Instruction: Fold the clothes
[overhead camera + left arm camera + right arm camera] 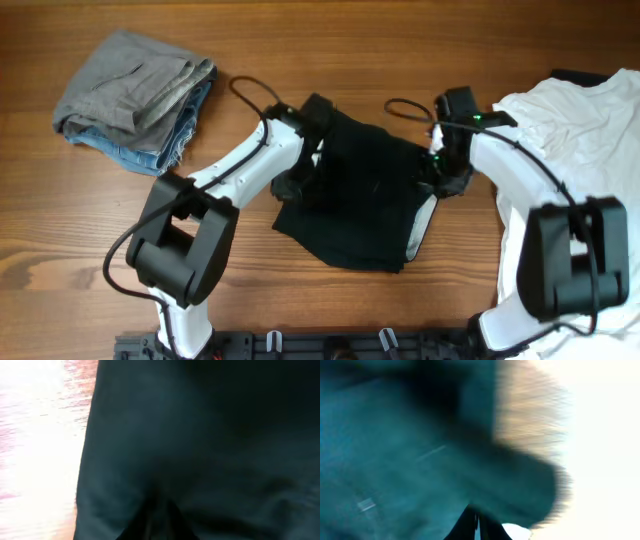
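The black garment lies mid-table with its pale inner waistband showing at the right edge. My left gripper is at its left edge. In the left wrist view the fingers are pinched together in the black fabric. My right gripper is at the garment's right edge. In the right wrist view its fingers are closed on the fabric, which is blurred. A white T-shirt lies at the far right under the right arm.
A folded grey piece sits on frayed blue denim at the back left. Bare wooden table shows around the garment and in the left wrist view. Arm cables loop above the black garment.
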Controlling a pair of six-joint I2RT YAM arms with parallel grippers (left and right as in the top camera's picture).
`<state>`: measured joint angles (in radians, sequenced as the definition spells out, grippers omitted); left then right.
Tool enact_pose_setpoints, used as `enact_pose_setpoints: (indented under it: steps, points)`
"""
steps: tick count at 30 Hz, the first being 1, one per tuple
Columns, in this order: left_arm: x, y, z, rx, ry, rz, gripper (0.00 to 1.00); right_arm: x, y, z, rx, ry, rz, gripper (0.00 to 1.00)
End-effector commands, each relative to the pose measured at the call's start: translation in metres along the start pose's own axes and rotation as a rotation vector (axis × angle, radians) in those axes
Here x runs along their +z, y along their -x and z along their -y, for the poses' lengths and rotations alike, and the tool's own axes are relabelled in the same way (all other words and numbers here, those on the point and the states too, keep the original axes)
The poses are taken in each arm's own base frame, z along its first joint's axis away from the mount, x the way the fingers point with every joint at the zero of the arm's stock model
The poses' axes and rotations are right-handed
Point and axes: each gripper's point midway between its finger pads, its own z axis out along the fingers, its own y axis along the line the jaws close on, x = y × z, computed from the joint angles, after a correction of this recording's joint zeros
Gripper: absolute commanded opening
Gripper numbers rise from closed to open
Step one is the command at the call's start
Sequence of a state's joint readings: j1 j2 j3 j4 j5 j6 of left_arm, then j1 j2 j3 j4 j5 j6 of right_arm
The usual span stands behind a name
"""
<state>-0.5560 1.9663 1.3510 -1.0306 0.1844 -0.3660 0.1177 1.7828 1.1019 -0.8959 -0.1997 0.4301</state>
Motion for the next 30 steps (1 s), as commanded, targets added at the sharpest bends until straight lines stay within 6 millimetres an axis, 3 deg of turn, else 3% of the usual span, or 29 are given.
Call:
enact_pose_setpoints:
  steps: [1,3,4,7,9,11,14,16,17,18,19,21,23,25,26,27,28,30]
  points:
    - [0.017,-0.01,-0.006,-0.016,0.0,-0.021,0.18,0.002,0.003,0.03,0.13,-0.032,-0.033,0.06]
    - [0.012,-0.01,-0.007,-0.019,-0.006,-0.022,0.22,-0.017,0.007,0.017,0.021,0.059,-0.024,0.08]
    - [0.007,-0.013,-0.003,-0.021,-0.031,-0.041,0.18,-0.027,0.008,0.012,-0.023,0.076,-0.006,0.09]
    - [-0.028,-0.02,0.029,0.015,-0.236,-0.095,0.15,-0.08,0.007,-0.013,-0.179,0.167,0.135,0.14]
    - [-0.045,-0.018,0.033,0.019,-0.268,-0.06,0.26,-0.109,0.002,-0.028,-0.231,0.216,0.229,0.15]
    - [-0.046,-0.018,0.034,0.013,-0.269,-0.059,0.27,-0.117,-0.003,-0.036,-0.261,0.23,0.256,0.16]
    - [-0.027,-0.031,0.035,-0.078,-0.249,-0.104,0.07,-0.114,-0.01,-0.045,-0.292,0.23,0.239,0.16]
    - [-0.004,-0.036,0.033,-0.115,-0.227,-0.099,0.08,-0.11,-0.011,-0.049,-0.305,0.229,0.227,0.16]
    - [0.012,-0.032,0.022,-0.173,-0.197,-0.071,0.09,-0.109,-0.011,-0.051,-0.312,0.231,0.229,0.16]
    - [0.027,-0.023,0.01,-0.235,-0.202,-0.042,0.14,-0.109,-0.012,-0.054,-0.323,0.233,0.231,0.16]
    - [0.04,0.001,-0.011,-0.325,-0.242,0.019,0.18,-0.108,-0.013,-0.058,-0.337,0.236,0.232,0.16]
    - [0.042,0.04,-0.032,-0.37,-0.309,0.117,0.18,-0.108,-0.014,-0.065,-0.357,0.245,0.238,0.17]
    - [0.017,0.087,-0.039,-0.304,-0.479,0.266,0.16,-0.108,-0.012,-0.077,-0.4,0.258,0.266,0.2]
    - [-0.035,0.127,-0.053,-0.23,-0.553,0.382,0.18,-0.107,-0.008,-0.088,-0.428,0.272,0.288,0.2]
    - [-0.061,0.137,-0.059,-0.214,-0.547,0.397,0.21,-0.105,-0.006,-0.09,-0.432,0.268,0.296,0.2]
    - [-0.097,0.138,-0.06,-0.186,-0.541,0.386,0.27,-0.104,-0.005,-0.09,-0.423,0.266,0.292,0.2]
    - [-0.117,0.132,-0.057,-0.172,-0.529,0.359,0.38,-0.103,-0.006,-0.089,-0.409,0.265,0.283,0.21]
    - [-0.146,0.107,-0.05,-0.145,-0.507,0.281,0.5,-0.101,-0.01,-0.086,-0.402,0.257,0.265,0.24]
